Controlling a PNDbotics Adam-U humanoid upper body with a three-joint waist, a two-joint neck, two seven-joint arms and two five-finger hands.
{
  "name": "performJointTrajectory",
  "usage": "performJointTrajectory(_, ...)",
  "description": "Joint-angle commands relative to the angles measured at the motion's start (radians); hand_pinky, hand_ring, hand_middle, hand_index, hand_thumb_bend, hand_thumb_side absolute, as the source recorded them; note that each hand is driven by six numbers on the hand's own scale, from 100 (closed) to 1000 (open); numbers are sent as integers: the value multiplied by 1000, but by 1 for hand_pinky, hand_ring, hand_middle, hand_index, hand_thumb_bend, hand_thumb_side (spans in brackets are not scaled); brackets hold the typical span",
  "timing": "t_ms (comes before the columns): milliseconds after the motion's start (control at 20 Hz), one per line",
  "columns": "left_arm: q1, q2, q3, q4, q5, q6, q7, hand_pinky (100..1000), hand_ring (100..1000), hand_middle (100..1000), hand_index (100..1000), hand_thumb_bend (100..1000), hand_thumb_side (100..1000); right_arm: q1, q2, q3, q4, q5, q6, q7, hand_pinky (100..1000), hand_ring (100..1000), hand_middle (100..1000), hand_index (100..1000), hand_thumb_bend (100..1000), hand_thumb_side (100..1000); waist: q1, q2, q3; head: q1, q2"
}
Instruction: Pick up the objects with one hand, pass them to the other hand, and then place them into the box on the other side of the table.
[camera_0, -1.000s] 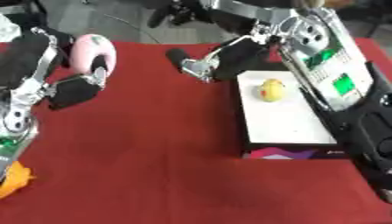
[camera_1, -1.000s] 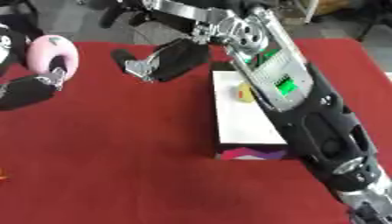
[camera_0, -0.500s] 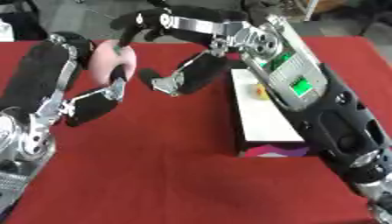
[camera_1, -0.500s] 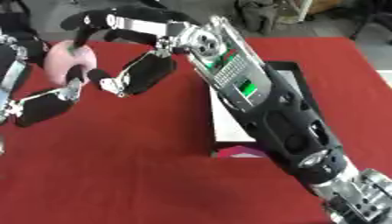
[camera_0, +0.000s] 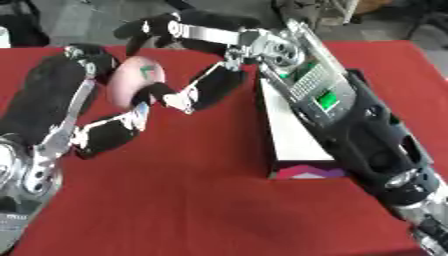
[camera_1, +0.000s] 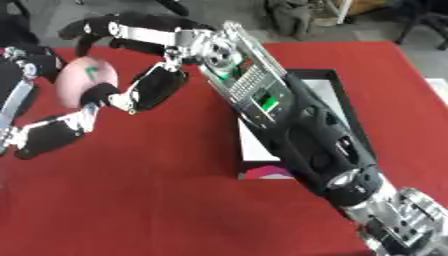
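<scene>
A pink ball (camera_0: 133, 86) with a small green mark on it sits up off the red table (camera_0: 175, 200), held between the two robot hands over the table's left half. The left robot hand (camera_0: 114, 127) comes in from the view's left side with its black arm beside and behind the ball; its fingers (camera_0: 105, 135) stretch out below the ball and its upper part curls over the ball's far left side, so the ball rests against this hand and looks cradled in it. The right robot hand (camera_0: 188, 65) reaches across from the right, spread wide around the ball: one long finger (camera_0: 206, 90) lies just beside the ball's right and lower edge, its tip at or touching the ball, while the other fingers (camera_0: 153, 30) arch above and behind the ball, apart from it. Whether the right robot hand bears any of the ball cannot be told. The box (camera_0: 289, 145), white inside with a dark rim and a pink and purple front panel, stands on the table to the right of the ball, mostly hidden under the right forearm (camera_0: 350, 120).
</scene>
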Motion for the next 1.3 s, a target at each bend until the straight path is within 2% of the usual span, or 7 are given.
performJointTrajectory(50,-17,14,5,-27,-4,-5,-1,673,543,483,554,100,337,-23,-7,-3,-6,8,-7,3,933,1000,817,958,100,100,3,-20,1,-5,2)
performJointTrajectory(350,-21,17,6,-42,-32,-24,11,673,546,486,557,100,318,-21,-7,1,16,45,2,13,891,987,603,785,100,100,2,-21,2,-7,2)
performJointTrajectory(550,-18,18,12,-50,-44,-16,25,670,545,486,560,100,319,-19,-9,-1,17,57,33,-25,822,820,416,613,100,100,2,-21,2,-7,1)
performJointTrajectory(850,-15,10,12,-48,-41,14,36,675,556,508,609,100,234,-17,-8,4,-2,-11,48,-92,804,770,321,515,100,126,2,-21,1,-12,2)
performJointTrajectory(950,-13,9,13,-45,-34,25,36,703,593,569,683,100,281,-17,-11,5,-7,-42,58,-102,800,762,298,493,100,127,2,-21,1,-15,2)
performJointTrajectory(1050,-7,12,16,-42,-30,35,42,737,667,661,823,395,472,-14,-16,2,-10,-66,71,-108,800,763,292,489,100,122,2,-21,0,-17,3)
performJointTrajectory(1300,13,37,30,-25,-17,69,13,760,733,724,902,594,658,-5,-45,-25,-17,-99,99,-123,802,768,290,493,100,112,2,-22,-3,-17,4)
